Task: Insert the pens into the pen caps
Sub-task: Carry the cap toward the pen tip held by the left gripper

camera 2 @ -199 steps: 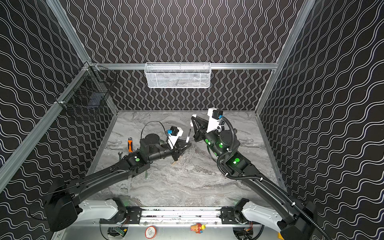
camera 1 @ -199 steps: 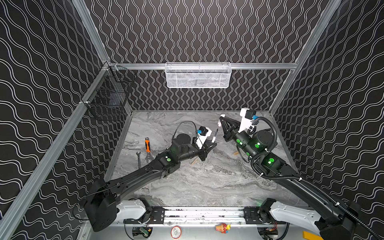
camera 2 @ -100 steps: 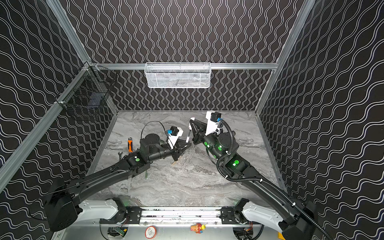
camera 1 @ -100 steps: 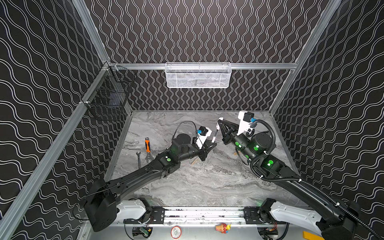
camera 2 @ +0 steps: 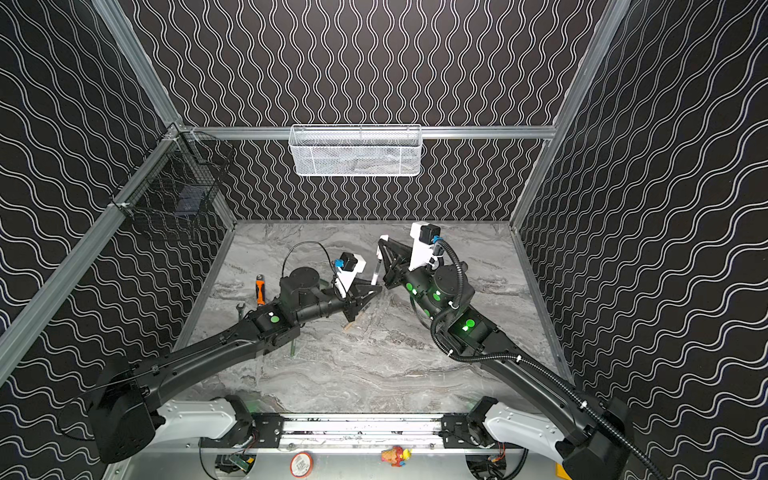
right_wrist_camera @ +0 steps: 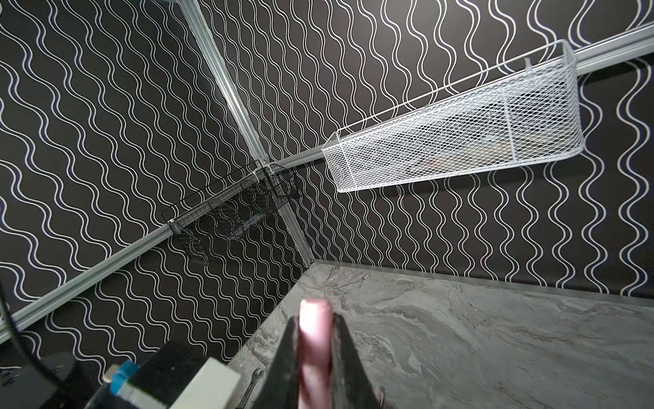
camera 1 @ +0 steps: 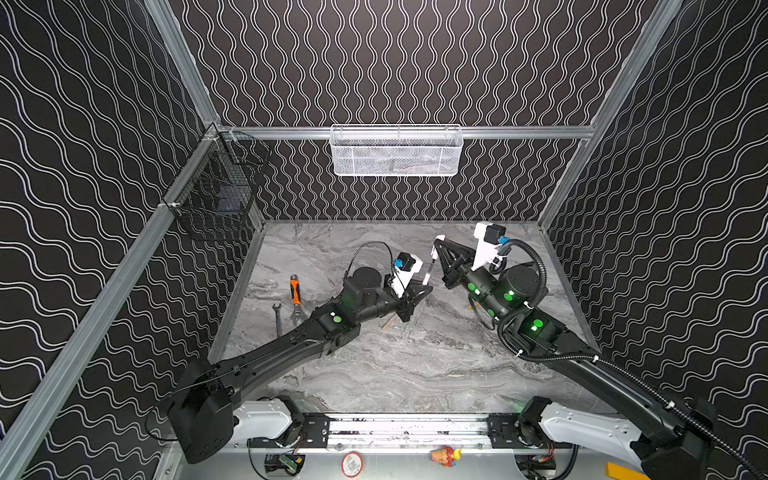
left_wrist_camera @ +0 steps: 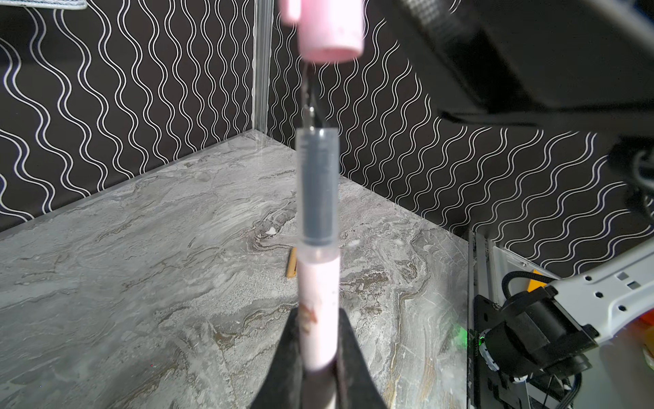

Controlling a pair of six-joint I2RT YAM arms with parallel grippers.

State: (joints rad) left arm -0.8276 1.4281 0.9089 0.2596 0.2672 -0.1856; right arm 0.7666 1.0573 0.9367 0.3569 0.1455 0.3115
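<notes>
Right claw [camera 1: 434, 249] had swung its pink cap [left_wrist_camera: 327, 26] toward the left claw [camera 1: 420, 286], now just above the pink pen [left_wrist_camera: 318, 283] tip pinched there. Both claws clamped tight. Pen not yet seated; tan pieces remained on the counter [camera 1: 415, 365].

No legible txt anywhere (round sticker [camera 1: 351, 464] on front rail too small to read).

The grey marbled tabletop [camera 1: 415, 365] carries little. 1 orange-handled tool [camera 1: 295, 291], 1 small wrench [camera 1: 277, 316] and 2 tan pieces [left_wrist_camera: 292, 262] lie on it.
</notes>
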